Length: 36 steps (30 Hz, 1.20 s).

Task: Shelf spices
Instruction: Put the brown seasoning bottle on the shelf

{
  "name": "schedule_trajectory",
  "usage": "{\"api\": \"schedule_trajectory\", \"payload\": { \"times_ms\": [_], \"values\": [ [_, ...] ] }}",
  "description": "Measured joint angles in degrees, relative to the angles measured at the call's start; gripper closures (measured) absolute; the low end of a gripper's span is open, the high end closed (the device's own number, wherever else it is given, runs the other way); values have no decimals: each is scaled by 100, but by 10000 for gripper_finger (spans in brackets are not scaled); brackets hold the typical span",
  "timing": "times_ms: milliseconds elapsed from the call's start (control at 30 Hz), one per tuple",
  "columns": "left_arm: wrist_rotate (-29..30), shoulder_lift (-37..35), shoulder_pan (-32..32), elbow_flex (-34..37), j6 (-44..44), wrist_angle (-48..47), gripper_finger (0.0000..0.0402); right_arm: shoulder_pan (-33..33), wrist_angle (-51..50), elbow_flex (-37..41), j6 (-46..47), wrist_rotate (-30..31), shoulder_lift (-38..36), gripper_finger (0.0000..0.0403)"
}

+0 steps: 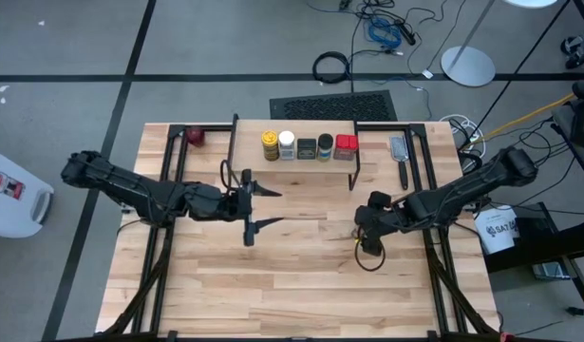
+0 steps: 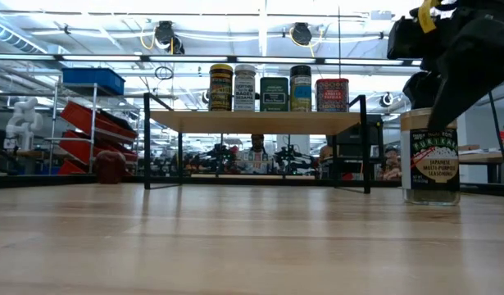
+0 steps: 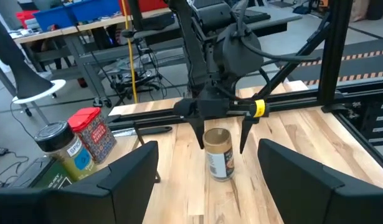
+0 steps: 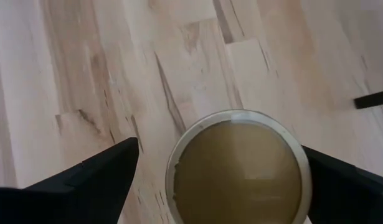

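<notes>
Five spices stand in a row on the shelf (image 1: 254,167) at the table's far middle: yellow-topped (image 1: 271,144), white-capped (image 1: 287,144), two dark ones (image 1: 315,147) and a red square tin (image 1: 346,145). The tan-topped jar (image 2: 430,156) stands upright on the table, right of the shelf and nearer. My right gripper (image 3: 221,144) is open and points down over it, one finger on either side of the lid (image 4: 238,168), with a gap at the left one only. My left gripper (image 1: 263,206) hovers open and level at mid-table, holding nothing.
A small dark-red round object (image 1: 196,137) lies at the table's far left. A grey tool with a dark handle (image 1: 399,152) lies at the far right. Black frame rails (image 1: 170,190) run along both sides. Bare tabletop (image 1: 292,285) stretches toward the near edge.
</notes>
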<state>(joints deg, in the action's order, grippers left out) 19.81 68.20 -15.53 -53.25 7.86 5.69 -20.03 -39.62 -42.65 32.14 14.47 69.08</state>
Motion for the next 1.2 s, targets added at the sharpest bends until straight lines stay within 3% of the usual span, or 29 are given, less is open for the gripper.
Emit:
{"api": "schedule_trajectory", "payload": {
  "times_ms": [300, 667, 867, 1067, 1200],
  "values": [
    [-4, 2, -12, 0, -155, -18, 116, 165, -8, 0, 161, -101, 83, 39],
    [-17, 481, -2, 0, -739, -15, 116, 169, -118, -2, 298, -100, 78, 141],
    [-15, 924, 166, 0, -691, 66, 116, 168, -88, -2, 315, -105, 78, 135],
    [-21, 1364, 201, 0, 196, 1012, 116, 168, -61, -49, 313, -237, 43, 127],
    [296, 1550, 201, -26, 992, 1679, 116, 155, -39, -293, 222, -303, 39, 137]
  ]
}}
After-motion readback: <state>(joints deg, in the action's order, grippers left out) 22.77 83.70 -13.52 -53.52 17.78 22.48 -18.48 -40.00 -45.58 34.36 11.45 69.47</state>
